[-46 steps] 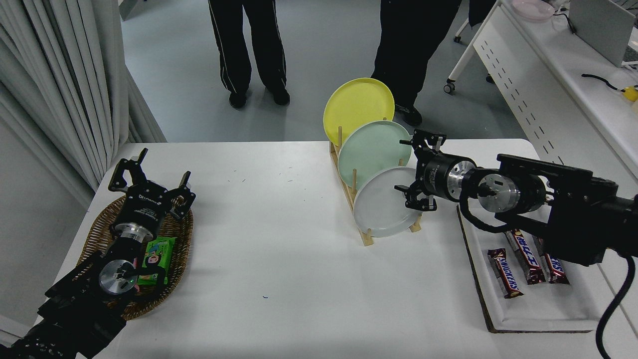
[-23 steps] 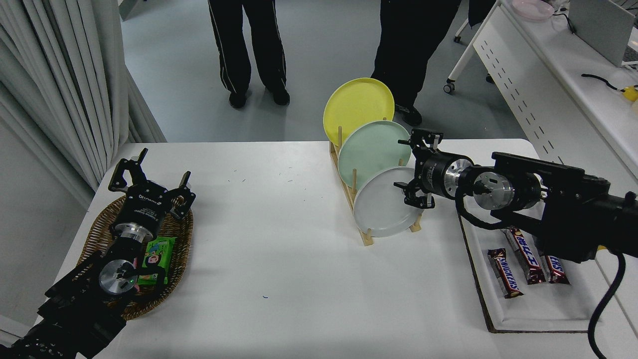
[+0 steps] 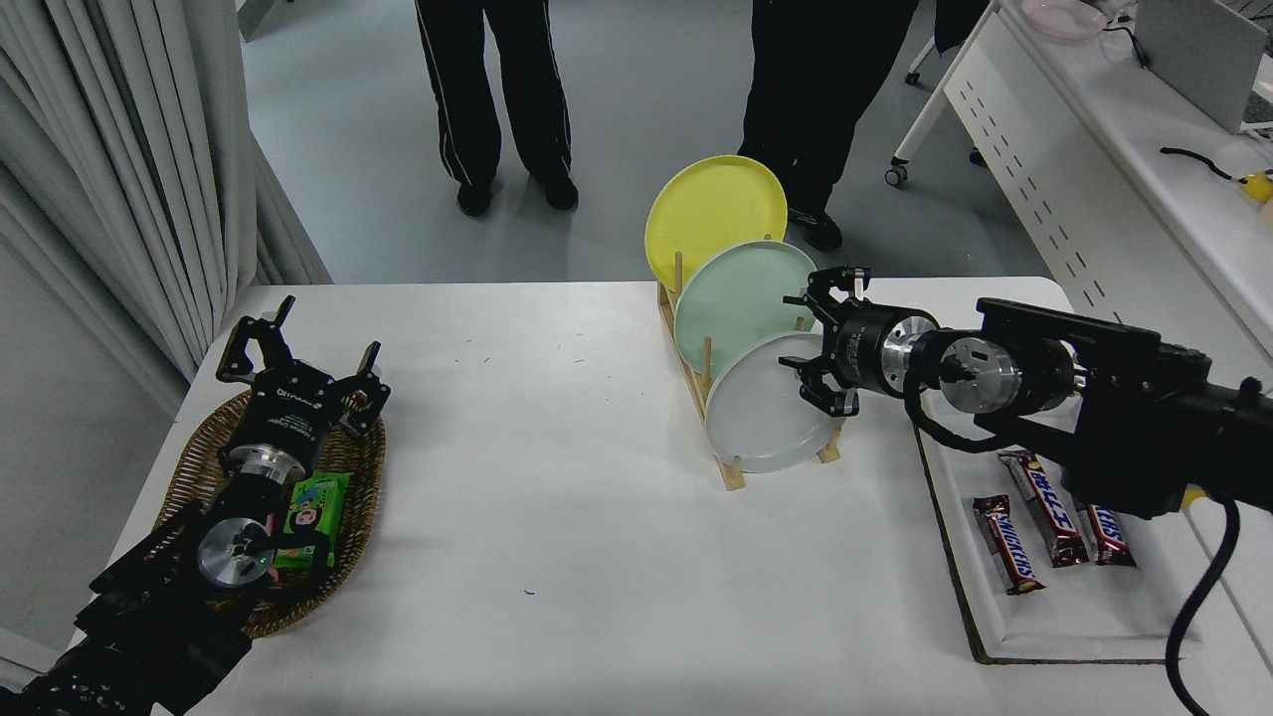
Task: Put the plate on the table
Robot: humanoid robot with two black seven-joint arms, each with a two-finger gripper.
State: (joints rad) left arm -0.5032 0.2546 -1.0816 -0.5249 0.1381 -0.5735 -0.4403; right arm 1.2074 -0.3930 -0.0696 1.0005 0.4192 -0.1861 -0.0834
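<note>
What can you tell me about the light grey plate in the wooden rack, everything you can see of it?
The plate is round, plain light grey and glossy, with a shallow raised rim. It stands on edge, leaning back, in the nearest slot of the wooden rack, just in front of the mint green plate, which it partly covers. Its face is bare. The right gripper, open, is at its upper right edge, with the fingers spread around the rim; whether they touch it cannot be told. It has not been lifted out.

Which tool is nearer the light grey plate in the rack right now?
Right. The right tool is open at the grey plate's upper right rim, in the wooden rack. The left tool is parked far across the table, over the wicker basket.
</note>
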